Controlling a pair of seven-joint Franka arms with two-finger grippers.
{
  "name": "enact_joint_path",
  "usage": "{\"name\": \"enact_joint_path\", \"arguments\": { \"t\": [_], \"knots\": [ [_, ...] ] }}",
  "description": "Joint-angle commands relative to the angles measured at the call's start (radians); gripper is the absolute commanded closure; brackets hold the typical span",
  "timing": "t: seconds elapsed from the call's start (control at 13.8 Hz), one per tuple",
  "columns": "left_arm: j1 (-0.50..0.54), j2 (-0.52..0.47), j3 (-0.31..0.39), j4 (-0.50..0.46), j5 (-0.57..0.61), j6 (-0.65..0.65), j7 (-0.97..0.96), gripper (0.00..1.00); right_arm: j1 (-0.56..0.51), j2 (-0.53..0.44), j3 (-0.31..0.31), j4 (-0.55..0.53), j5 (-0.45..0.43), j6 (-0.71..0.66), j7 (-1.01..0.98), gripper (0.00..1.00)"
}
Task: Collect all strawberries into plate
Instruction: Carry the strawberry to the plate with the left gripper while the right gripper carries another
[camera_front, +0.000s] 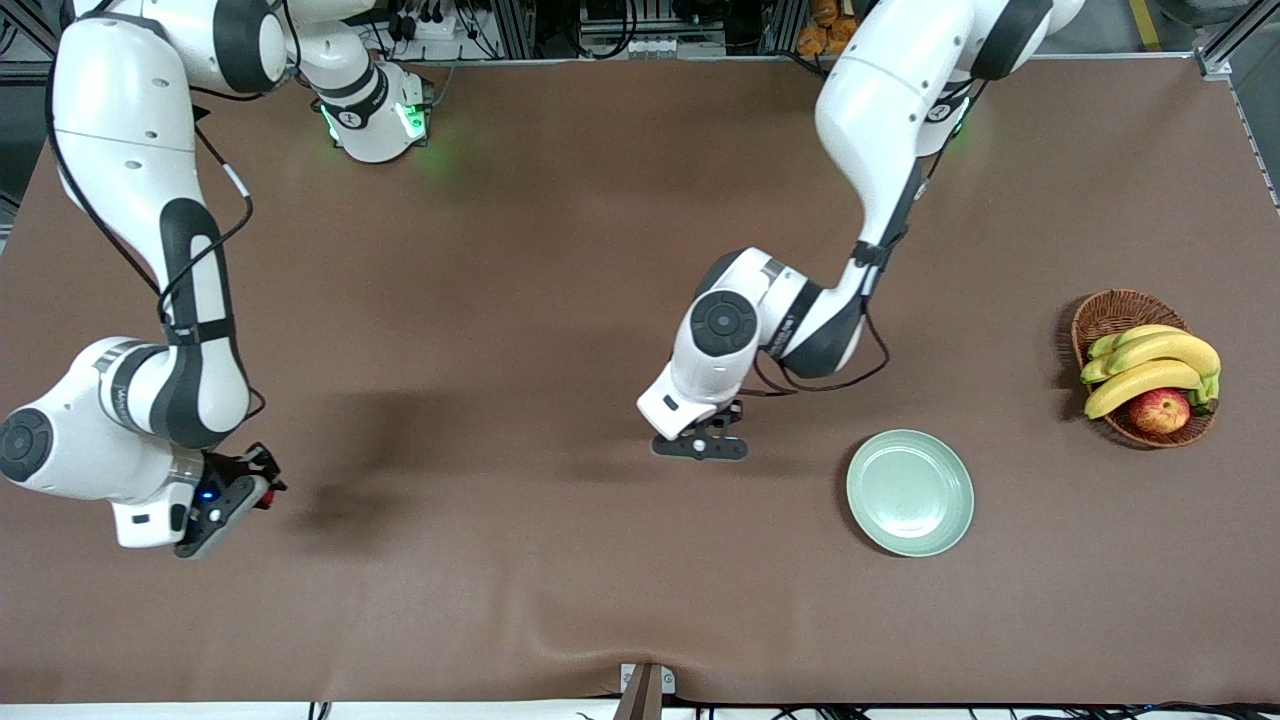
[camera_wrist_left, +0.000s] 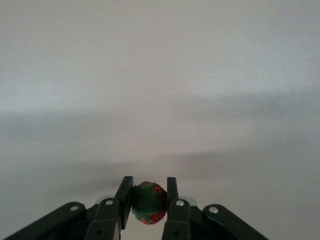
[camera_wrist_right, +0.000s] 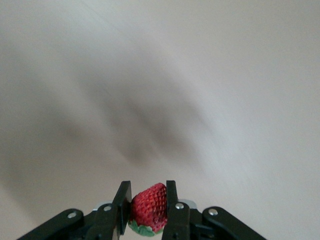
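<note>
My left gripper (camera_wrist_left: 149, 182) is shut on a strawberry (camera_wrist_left: 148, 204), its green leafy top facing the camera. In the front view the left gripper (camera_front: 700, 446) hangs low over bare table, beside the pale mint-green plate (camera_front: 910, 492) toward the left arm's end; its berry is hidden there. My right gripper (camera_wrist_right: 148, 186) is shut on a second strawberry (camera_wrist_right: 149, 205), red tip up. In the front view the right gripper (camera_front: 266, 489) is over the table at the right arm's end, with a bit of red (camera_front: 270, 498) at its tips. The plate holds nothing. A third strawberry is out of view.
A brown wicker basket (camera_front: 1110, 312) with bananas (camera_front: 1150, 365) and a red-yellow apple (camera_front: 1160, 411) stands at the left arm's end, farther from the front camera than the plate. A brown cloth (camera_front: 520, 300) covers the table.
</note>
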Motion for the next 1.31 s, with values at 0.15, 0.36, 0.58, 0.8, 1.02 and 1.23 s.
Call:
{"name": "enact_joint_path", "arguments": {
  "t": [0.15, 0.36, 0.58, 0.8, 1.02, 1.23],
  "knots": [
    [0.142, -0.121, -0.009, -0.061, 0.023, -0.111, 0.193, 1.00, -0.003, 0.022, 0.223, 0.007, 0.109, 0.008, -0.075, 0.92],
    [0.213, -0.149, -0.008, -0.109, 0.024, -0.113, 0.271, 1.00, 0.073, 0.031, 0.256, 0.005, 0.156, 0.081, -0.063, 0.92],
    [0.299, -0.137, -0.008, -0.124, 0.090, -0.110, 0.330, 1.00, 0.199, 0.042, 0.257, 0.003, 0.205, 0.221, -0.057, 0.88],
    [0.359, -0.132, -0.009, -0.132, 0.112, -0.101, 0.399, 1.00, 0.291, 0.063, 0.257, -0.007, 0.241, 0.344, 0.042, 0.89],
    [0.414, -0.112, -0.012, -0.137, 0.110, -0.063, 0.458, 1.00, 0.402, 0.074, 0.257, -0.006, 0.239, 0.462, 0.160, 0.88],
    [0.449, -0.081, -0.012, -0.143, 0.113, -0.007, 0.504, 1.00, 0.503, 0.117, 0.257, -0.006, 0.238, 0.642, 0.211, 0.85]
  ]
}}
